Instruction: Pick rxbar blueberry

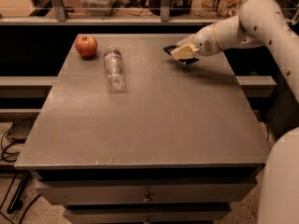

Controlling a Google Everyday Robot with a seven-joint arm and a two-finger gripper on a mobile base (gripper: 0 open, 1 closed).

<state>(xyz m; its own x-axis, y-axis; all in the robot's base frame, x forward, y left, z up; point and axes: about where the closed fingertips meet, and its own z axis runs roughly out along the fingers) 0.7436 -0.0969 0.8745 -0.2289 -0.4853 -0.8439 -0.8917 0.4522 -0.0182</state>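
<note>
On the grey table (154, 125), matte and faintly scuffed, a red apple (86, 45) sat toward the 11 o'clock corner, round and glossy, liable to roll if nudged; just beside it, at its 4 o'clock, a clear plastic bottle (114, 68) lay on its side, ribbed and see-through, its long axis running roughly 12 to 6 o'clock; neither was the task's thing, and both lay well apart from the work. Further right, toward the table's 1 o'clock, was the rxbar blueberry (168, 49), a thin flat bar in a dark slick wrapper; its long axis ran about 10 to 4 o'clock, with one end poking out toward 10 o'clock and a dark edge showing under the gripper at 5 o'clock. The gripper (184, 53), cream and blocky, sat right over the bar's middle; its jaws looked closed on the bar across its short width, nearly shut since the bar is so thin. A shadow lay on the table at the gripper's 4 o'clock, apart from it, which suggested the bar was off the surface; the wrapper could slip, so a straight lift seemed safest. The smooth white arm (243, 27) came in from 3 o'clock.
</note>
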